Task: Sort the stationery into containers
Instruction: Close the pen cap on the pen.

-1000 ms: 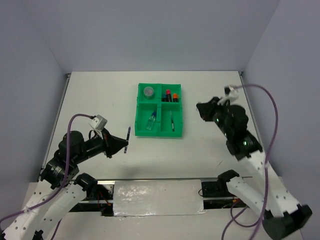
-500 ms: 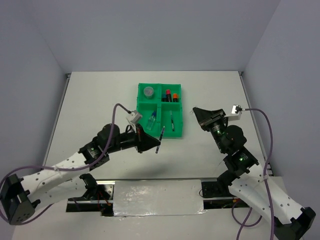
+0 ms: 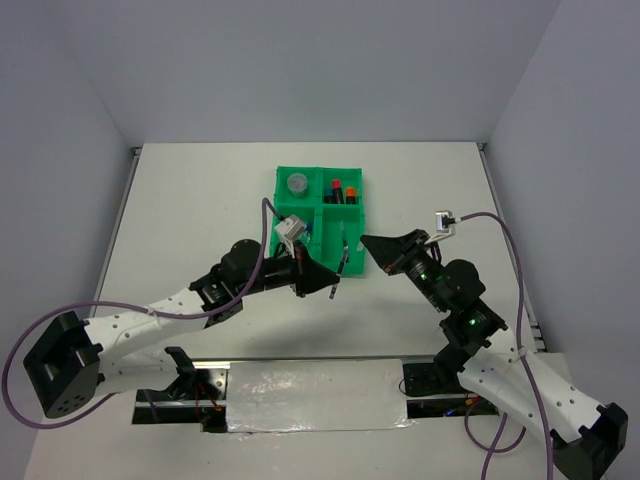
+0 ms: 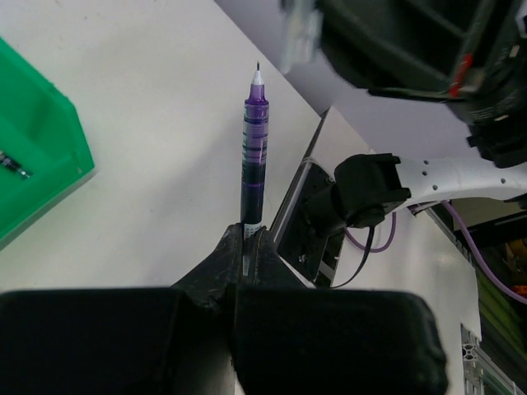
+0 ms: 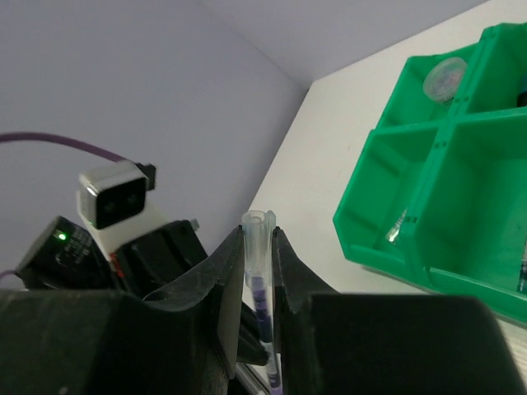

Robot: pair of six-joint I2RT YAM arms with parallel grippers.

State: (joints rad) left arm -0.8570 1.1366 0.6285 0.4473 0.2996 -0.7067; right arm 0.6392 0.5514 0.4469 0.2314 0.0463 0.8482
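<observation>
Purple pen [image 4: 254, 156] clamped in the left gripper's [image 3: 328, 282] jaws at the green tray's [image 3: 278, 200] 6 o'clock edge, apparently the last piece out. Right gripper [image 5: 257, 239] pinches a clear-topped tube [image 5: 255, 224], likely its cap. Disc [image 3: 297, 184], markers [image 3: 343, 190], bottle [image 5: 398, 226] and thin pen [image 3: 343, 248] already binned.
</observation>
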